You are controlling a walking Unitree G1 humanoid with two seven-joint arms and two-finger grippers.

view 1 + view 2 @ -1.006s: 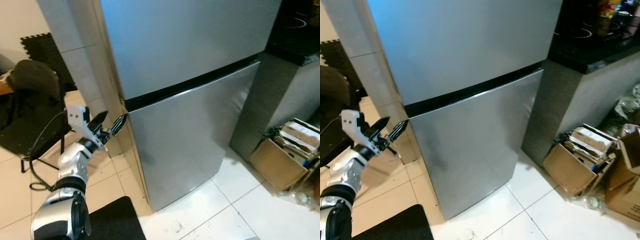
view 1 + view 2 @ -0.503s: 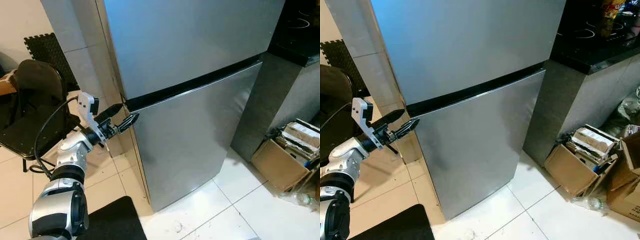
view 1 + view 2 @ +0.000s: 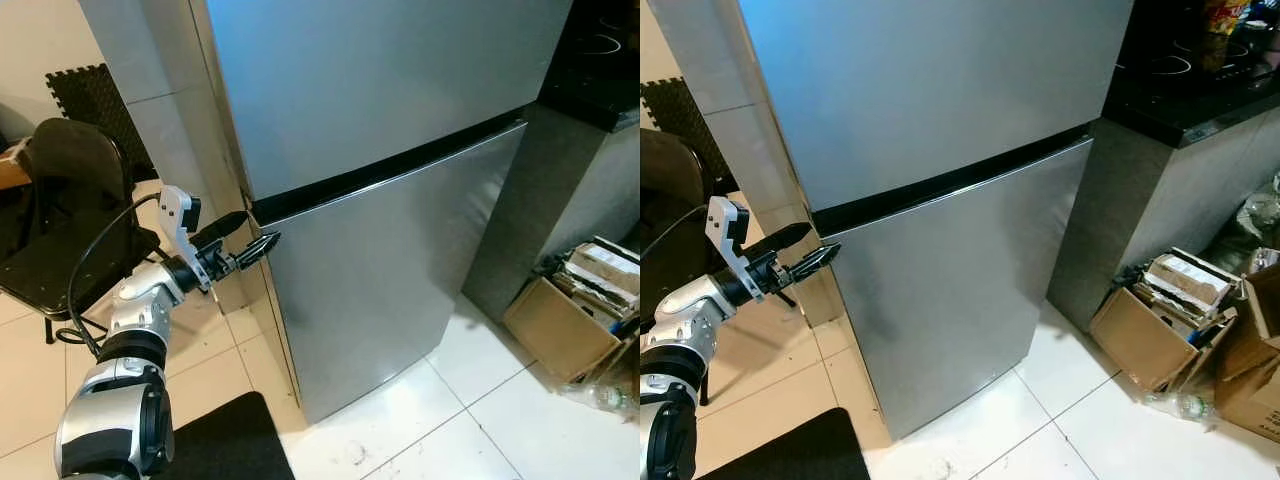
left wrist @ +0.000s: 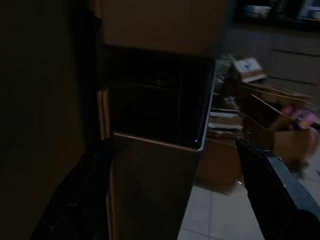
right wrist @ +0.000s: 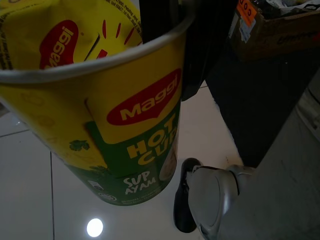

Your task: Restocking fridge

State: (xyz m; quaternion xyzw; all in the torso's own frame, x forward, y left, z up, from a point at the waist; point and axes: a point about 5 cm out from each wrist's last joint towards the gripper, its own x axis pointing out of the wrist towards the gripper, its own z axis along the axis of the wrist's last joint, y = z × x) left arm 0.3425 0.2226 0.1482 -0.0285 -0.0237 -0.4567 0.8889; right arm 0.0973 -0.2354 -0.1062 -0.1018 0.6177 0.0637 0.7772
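Basically the fridge (image 3: pixel 380 200) stands upright, tall axis vertical, both steel doors shut, front facing near-right, a black seam (image 3: pixel 400 165) running between upper and lower door. Left claw (image 3: pixel 247 236) is at the fridge's left front corner, level with that seam, fingers (image 3: pixel 262 245) parted a little, tips touching or just off the door edge, gripping nothing. Versus 1 s ago it has come in from left of the fridge to the corner; since 0.5 s ago barely any change. Left wrist view is dark: door corner and the gap above it sit between the two fingers. Right claw (image 5: pixel 165 60) holds a yellow Maggi cup (image 5: pixel 110 110), fingers closed on its rim, cup hanging over the tiled floor (image 5: pixel 30 200). Left of the fridge, a black chair (image 3: pixel 60 200); right of it, a dark counter (image 3: pixel 1180 110) with cardboard boxes (image 3: pixel 1160 320) on the floor beside it.
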